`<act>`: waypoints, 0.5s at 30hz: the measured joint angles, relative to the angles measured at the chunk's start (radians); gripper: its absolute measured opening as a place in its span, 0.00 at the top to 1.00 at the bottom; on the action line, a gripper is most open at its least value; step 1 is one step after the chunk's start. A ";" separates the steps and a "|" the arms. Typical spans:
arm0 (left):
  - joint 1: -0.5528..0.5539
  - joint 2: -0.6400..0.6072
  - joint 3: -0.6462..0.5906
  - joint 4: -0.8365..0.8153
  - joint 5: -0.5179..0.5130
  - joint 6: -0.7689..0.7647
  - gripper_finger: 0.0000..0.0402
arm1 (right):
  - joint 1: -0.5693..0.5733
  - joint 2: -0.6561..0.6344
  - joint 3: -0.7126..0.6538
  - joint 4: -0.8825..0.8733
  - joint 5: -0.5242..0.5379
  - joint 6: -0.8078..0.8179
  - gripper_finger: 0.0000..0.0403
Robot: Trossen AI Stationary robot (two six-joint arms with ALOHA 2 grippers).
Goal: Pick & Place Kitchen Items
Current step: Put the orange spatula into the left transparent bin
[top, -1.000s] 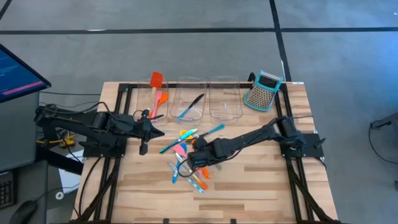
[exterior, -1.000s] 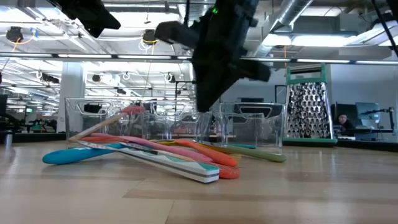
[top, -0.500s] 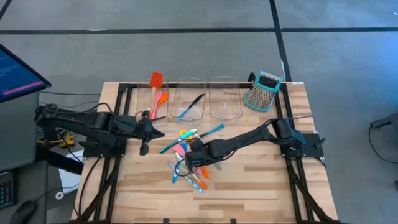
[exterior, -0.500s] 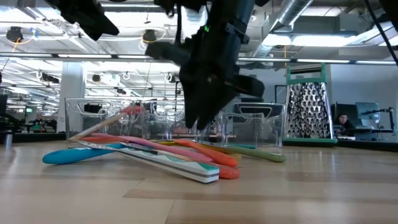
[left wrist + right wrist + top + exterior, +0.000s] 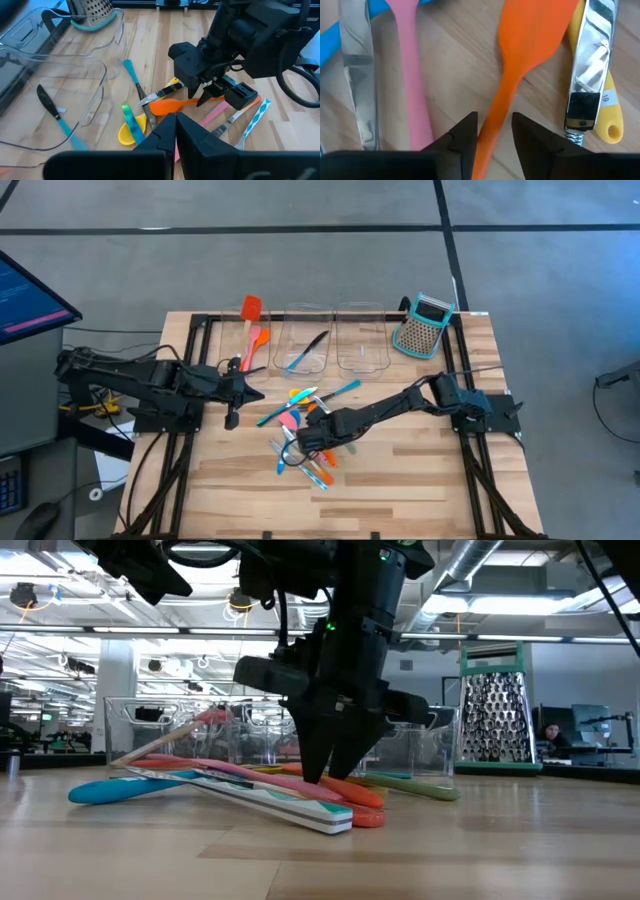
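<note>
Your right gripper (image 5: 492, 135) fingers straddle the orange spatula (image 5: 530, 45) mid-tabletop, apart; the pink spoon (image 5: 410, 75) at nine o'clock could snag. Left gripper (image 5: 232, 390) waits, fingers together.

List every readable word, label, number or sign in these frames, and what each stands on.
"19": on the yellow utensil handle, printed sideways beside the metal piece lying over it.
Monitor screen at the table's left: lines of text, too small to read.
Nothing readable on the box grater or clear bins.
</note>
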 joint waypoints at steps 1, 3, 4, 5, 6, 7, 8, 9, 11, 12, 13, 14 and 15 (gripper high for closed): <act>0.000 0.000 0.000 0.000 0.000 0.000 1.00 | 0.000 0.000 0.000 0.000 0.000 0.000 0.71; 0.000 0.000 0.000 0.000 0.000 0.000 1.00 | 0.000 0.000 0.000 0.000 0.001 0.000 0.73; 0.000 0.000 0.000 0.000 0.000 0.000 1.00 | 0.000 0.000 0.000 0.000 0.000 0.000 0.74; 0.000 0.000 0.000 0.000 0.000 0.000 1.00 | 0.000 0.000 0.000 0.000 0.000 0.000 0.75; 0.000 0.000 0.000 0.000 0.000 0.000 1.00 | 0.000 0.000 0.000 0.000 0.000 0.000 0.76; 0.000 0.000 0.000 0.000 0.000 0.000 1.00 | 0.000 0.000 0.000 0.000 0.000 0.000 0.78; 0.000 0.000 0.000 0.000 0.000 0.000 1.00 | 0.000 0.000 0.000 0.000 0.000 0.001 0.80; 0.000 0.000 0.000 0.000 0.000 0.000 1.00 | 0.000 0.000 0.000 0.000 0.000 0.005 0.82; 0.000 0.000 0.000 0.000 0.000 0.000 1.00 | 0.000 0.000 0.000 0.000 0.000 0.015 0.87; 0.000 0.000 0.000 0.000 0.000 0.000 1.00 | 0.001 0.000 0.000 0.000 0.000 0.016 0.90; 0.000 0.000 0.000 0.000 0.000 0.000 1.00 | 0.001 0.000 0.000 0.000 0.000 0.016 0.92; 0.000 0.000 0.000 0.000 0.000 0.000 1.00 | 0.003 0.000 0.000 0.000 0.000 0.015 0.94; 0.000 0.000 0.000 0.000 0.000 0.000 1.00 | 0.003 -0.001 0.001 0.000 0.000 0.011 0.95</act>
